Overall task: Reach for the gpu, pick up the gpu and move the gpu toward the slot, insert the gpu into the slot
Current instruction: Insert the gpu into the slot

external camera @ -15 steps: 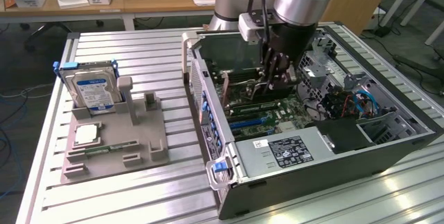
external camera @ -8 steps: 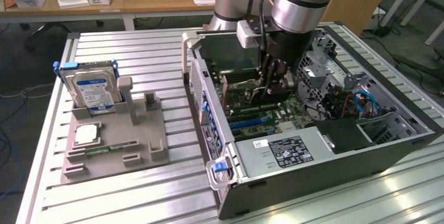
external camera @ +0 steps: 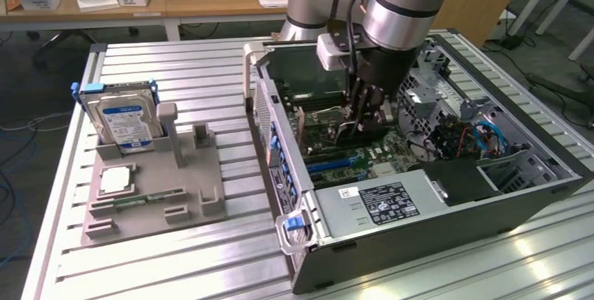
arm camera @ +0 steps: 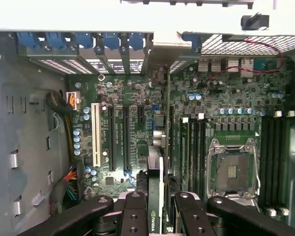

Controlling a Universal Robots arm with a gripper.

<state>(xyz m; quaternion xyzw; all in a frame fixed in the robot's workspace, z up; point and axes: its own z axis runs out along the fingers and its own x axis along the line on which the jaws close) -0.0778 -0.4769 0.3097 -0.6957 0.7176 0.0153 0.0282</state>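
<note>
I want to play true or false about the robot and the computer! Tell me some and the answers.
1. The gripper holds the gpu inside the computer case. True.
2. The hard drive lies flat inside the case. False: it stands upright in the grey holder, outside the case.
3. The CPU socket on the motherboard is empty. True.
4. The memory stick is plugged into the motherboard. False: it lies on the grey holder.
</note>
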